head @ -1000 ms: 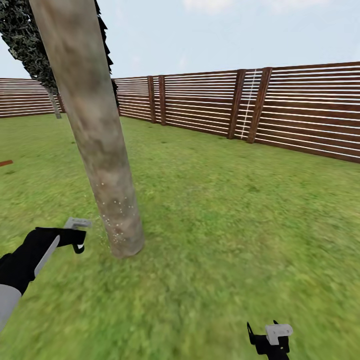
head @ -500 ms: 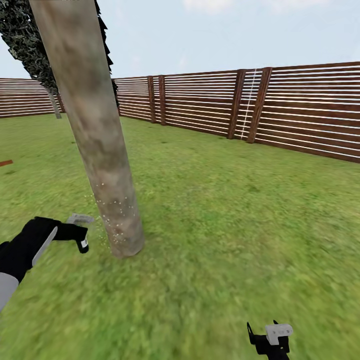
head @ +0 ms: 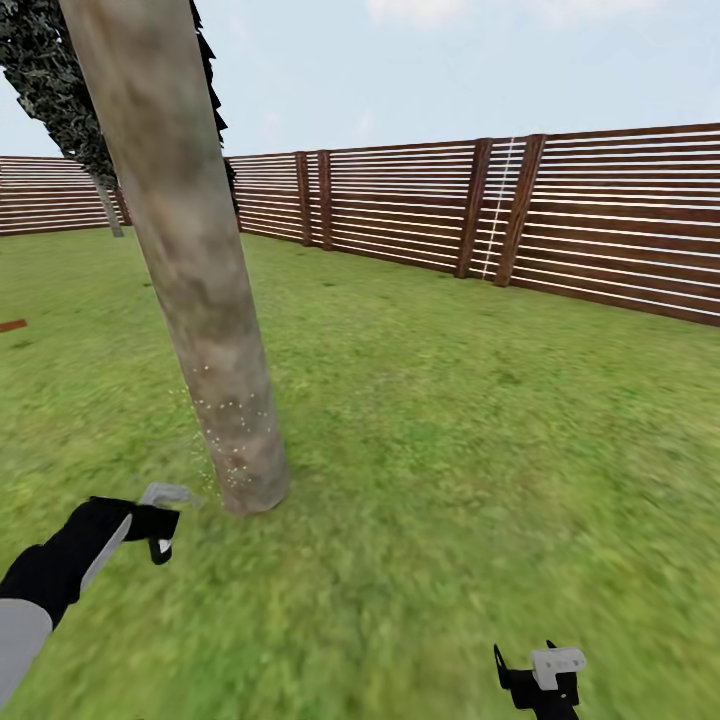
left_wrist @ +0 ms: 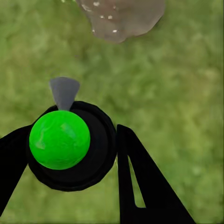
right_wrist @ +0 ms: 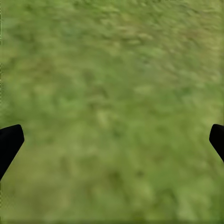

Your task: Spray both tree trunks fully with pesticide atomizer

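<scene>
the left gripper (head: 160,522) has dropped lower beside the tree trunk (head: 190,260), clamped on the pesticide atomizer (left_wrist: 63,140); right gripper (right_wrist: 112,140) spread wide, empty.

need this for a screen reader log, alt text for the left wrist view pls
The left gripper is shut on the pesticide atomizer, a black body with a green round top and grey nozzle, aimed toward the speckled tree trunk base over green grass.

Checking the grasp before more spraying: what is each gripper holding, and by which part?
The left gripper holds the pesticide atomizer, fingers clamped on either side of its round black body, below the green cap. The right gripper is open over grass, holding nothing.
</scene>
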You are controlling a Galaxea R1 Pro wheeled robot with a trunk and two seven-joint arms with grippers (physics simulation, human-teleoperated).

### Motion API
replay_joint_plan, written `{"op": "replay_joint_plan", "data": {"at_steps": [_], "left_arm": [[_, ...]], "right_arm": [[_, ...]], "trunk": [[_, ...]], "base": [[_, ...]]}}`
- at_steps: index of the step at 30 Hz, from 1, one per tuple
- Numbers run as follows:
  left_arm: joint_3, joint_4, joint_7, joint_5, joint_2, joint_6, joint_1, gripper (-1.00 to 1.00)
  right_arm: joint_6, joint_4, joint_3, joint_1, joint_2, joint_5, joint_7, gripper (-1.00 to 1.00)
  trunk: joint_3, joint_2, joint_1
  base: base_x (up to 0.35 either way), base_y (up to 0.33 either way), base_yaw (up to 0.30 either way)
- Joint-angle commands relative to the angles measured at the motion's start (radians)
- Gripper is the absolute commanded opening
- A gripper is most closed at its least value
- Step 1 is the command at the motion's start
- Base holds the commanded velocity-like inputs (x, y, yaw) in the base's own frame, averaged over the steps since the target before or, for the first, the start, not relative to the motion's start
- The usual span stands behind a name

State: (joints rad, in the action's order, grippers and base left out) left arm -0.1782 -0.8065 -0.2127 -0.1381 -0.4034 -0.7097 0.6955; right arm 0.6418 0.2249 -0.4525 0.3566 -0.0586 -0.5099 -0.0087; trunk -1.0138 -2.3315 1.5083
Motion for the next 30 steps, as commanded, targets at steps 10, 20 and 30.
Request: {"op": "replay_joint_plan", "data": {"at_steps": [10,20,30], "left_arm": [[0.083,0.21,0.184,-0.07,0.119,0.205,0.001,-1.0],[0.108,0.324,0.209,-0.075,0.13,0.304,-0.037,-1.0],[0.107,0.324,0.21,-0.075,0.135,0.306,-0.038,-1.0]], "right_arm": [[0.004,-0.001,-0.008,0.001,0.0,-0.01,-0.002,1.0],[0.004,-0.001,-0.008,0.001,0.0,-0.01,-0.002,1.0],[0.004,-0.001,-0.008,0.001,0.002,-0.01,-0.002,1.0]], "trunk": [[-0.001,0.0,0.0],[-0.001,0.0,0.0],[-0.001,0.0,0.0]], "base": [[0.062,-0.144,0.124],[0.085,-0.271,0.0],[0.241,-0.187,0.003]]}}
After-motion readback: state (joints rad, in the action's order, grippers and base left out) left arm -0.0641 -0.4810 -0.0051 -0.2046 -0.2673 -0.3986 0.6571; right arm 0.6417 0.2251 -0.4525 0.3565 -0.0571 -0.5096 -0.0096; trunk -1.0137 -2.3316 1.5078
